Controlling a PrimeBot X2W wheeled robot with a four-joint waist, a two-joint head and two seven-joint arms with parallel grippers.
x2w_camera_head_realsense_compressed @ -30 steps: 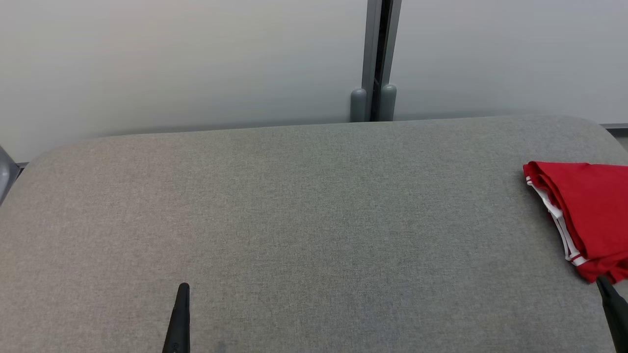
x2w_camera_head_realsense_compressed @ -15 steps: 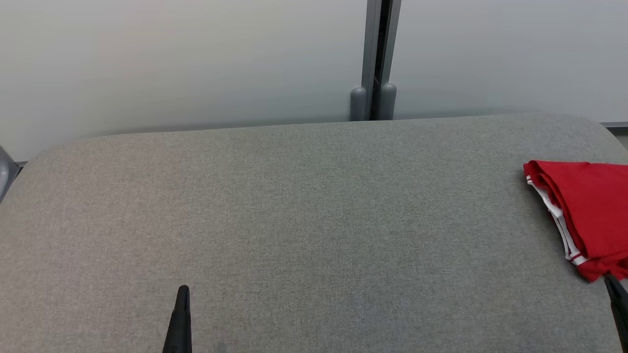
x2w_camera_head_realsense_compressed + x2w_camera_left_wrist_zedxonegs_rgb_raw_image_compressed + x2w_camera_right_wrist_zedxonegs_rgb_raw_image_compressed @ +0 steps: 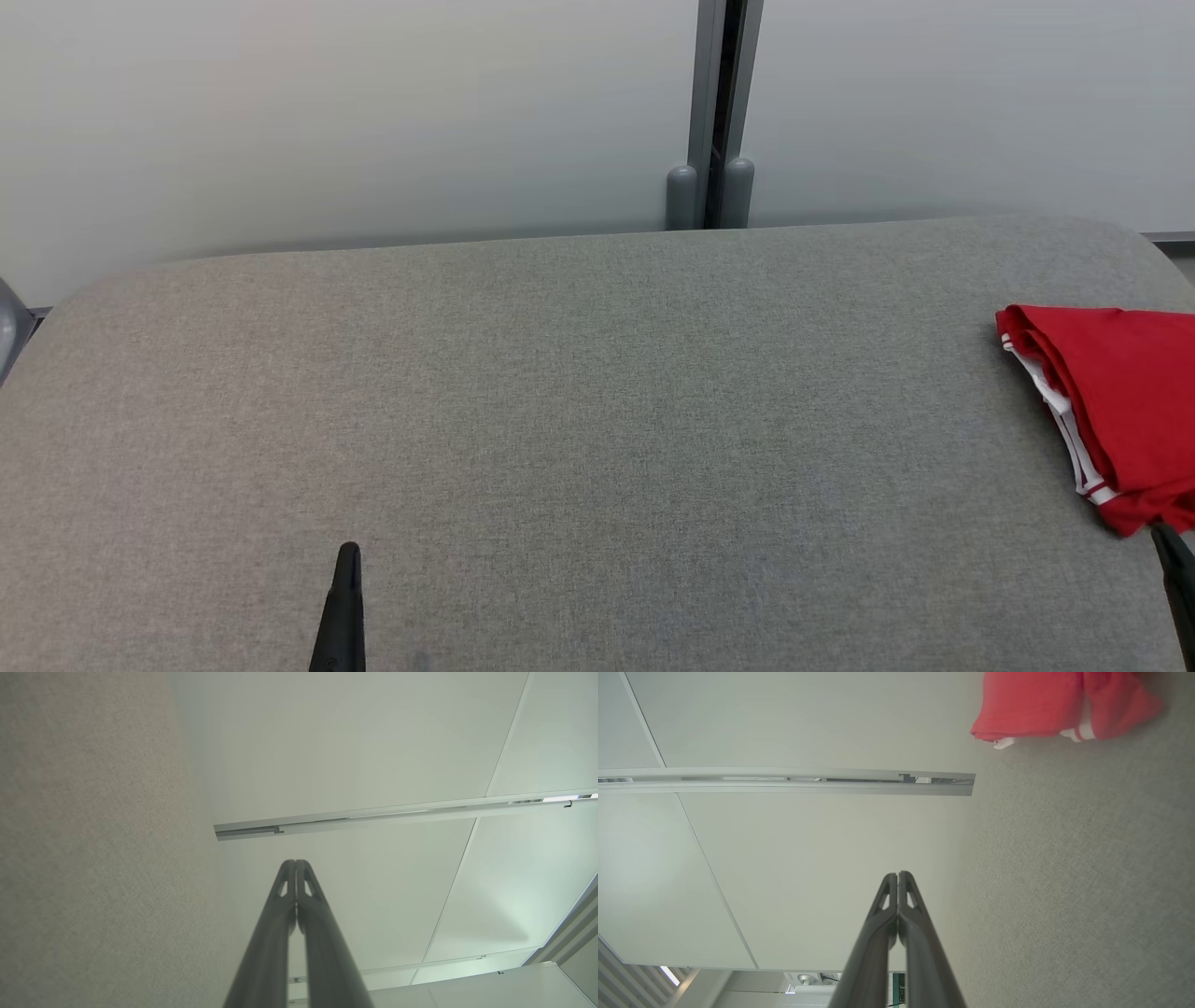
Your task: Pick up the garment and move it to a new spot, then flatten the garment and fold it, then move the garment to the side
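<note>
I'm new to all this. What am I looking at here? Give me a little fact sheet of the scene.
Surface: table covered in grey fabric, far corners rounded
Clothing: garment, red with white trim, folded, lying at the table's right side, partly cut off by the head view's edge
Left arm: left gripper shut, holding nothing, over the table
Right arm: right gripper shut, holding nothing, tip near the garment's near corner
Backdrop: pale wall panels joined by a grey post
</note>
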